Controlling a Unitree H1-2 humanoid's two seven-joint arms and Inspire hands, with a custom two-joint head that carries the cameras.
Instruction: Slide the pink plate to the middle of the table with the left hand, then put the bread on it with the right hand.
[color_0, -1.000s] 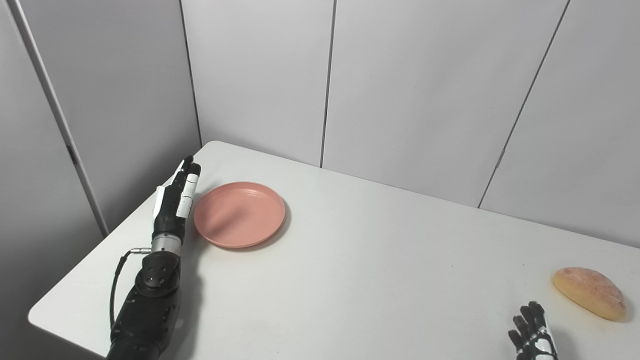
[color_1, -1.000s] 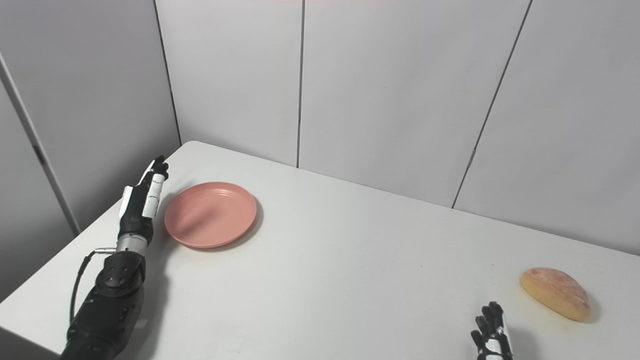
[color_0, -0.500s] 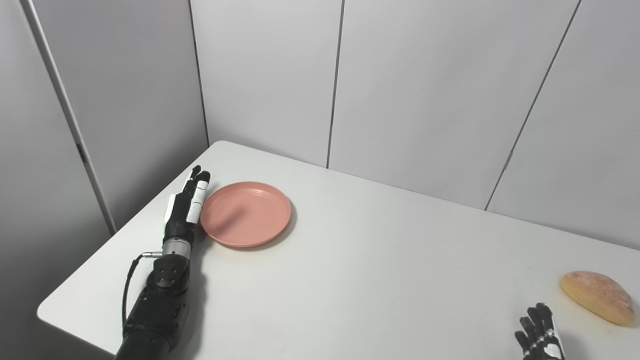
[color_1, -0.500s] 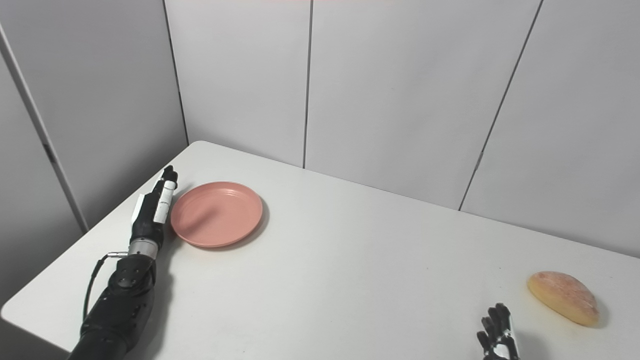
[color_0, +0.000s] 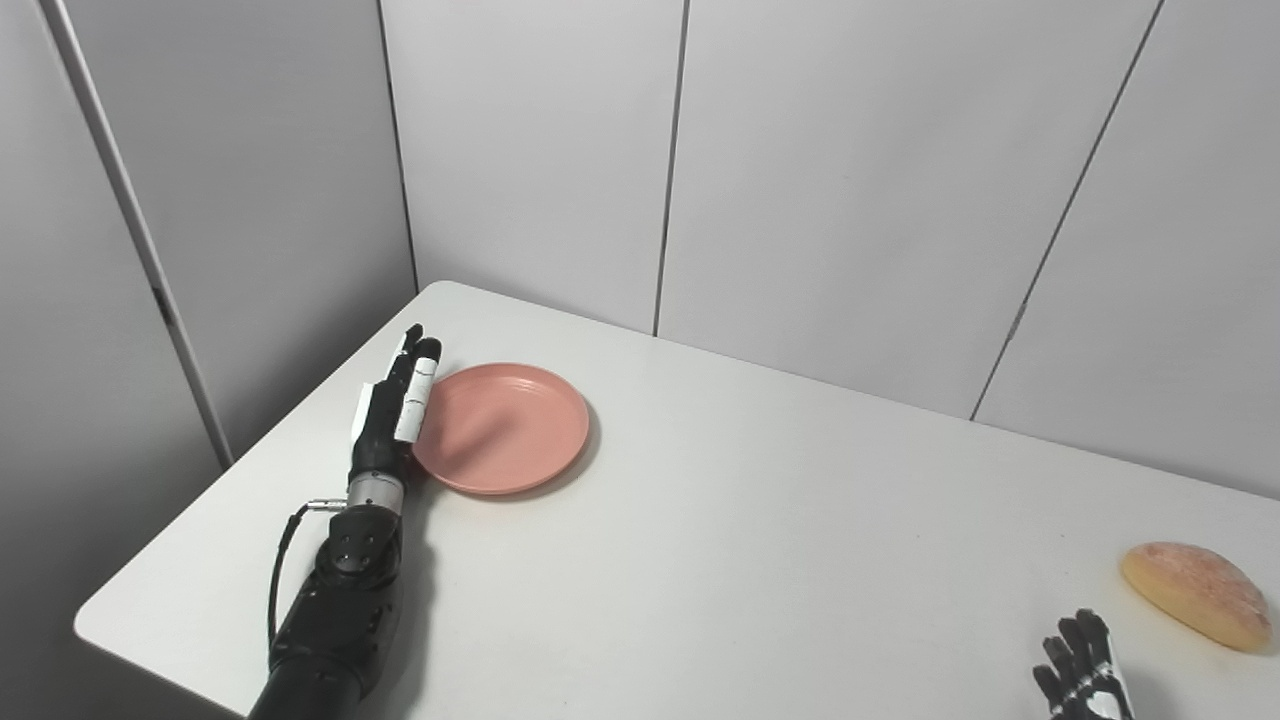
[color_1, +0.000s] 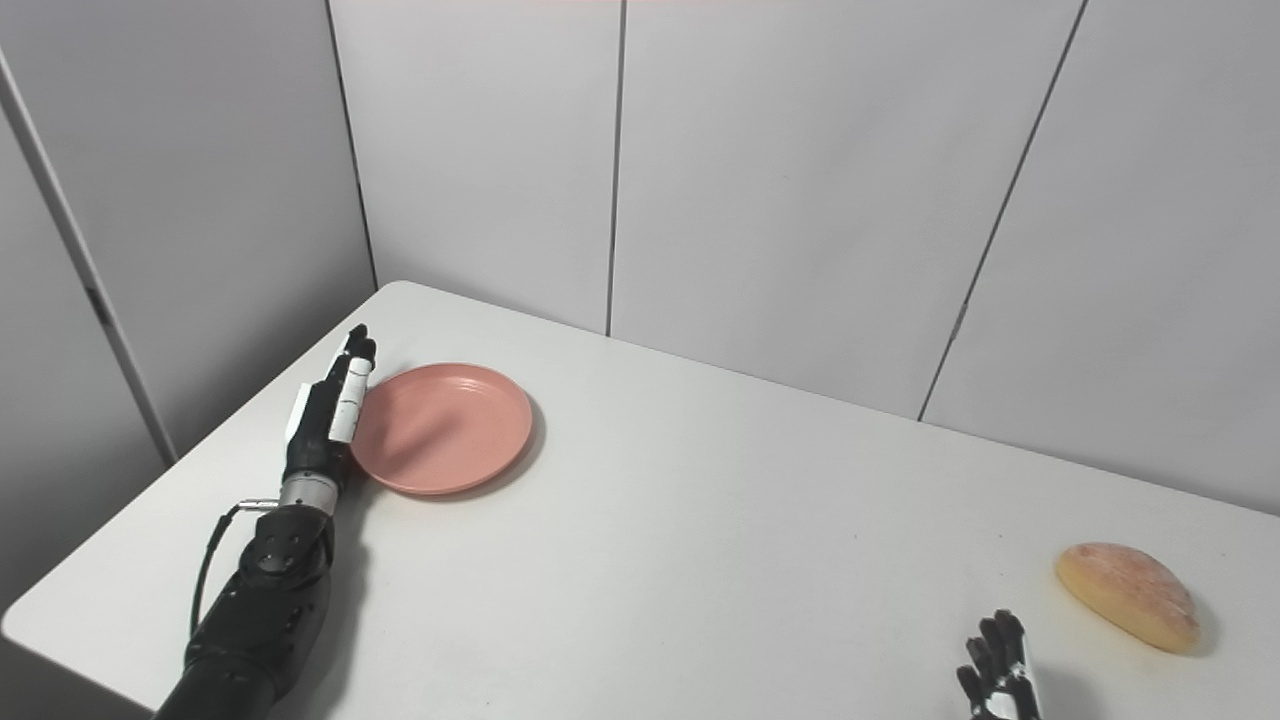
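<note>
I am pressing my left hand (color_0: 392, 420), fingers straight and together, against the pink plate (color_0: 505, 427) near the bench's (color_0: 700, 560) far-left corner, keeping the push low and steady.

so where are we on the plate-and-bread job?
Nothing finished yet. In hand: the left hand, fingers straight, is edge-on against the left rim of the pink plate, which sits near the table's far-left corner, not the middle. Left: slide it to centre, then the bread, untouched at the right edge beside the open right hand.
</note>
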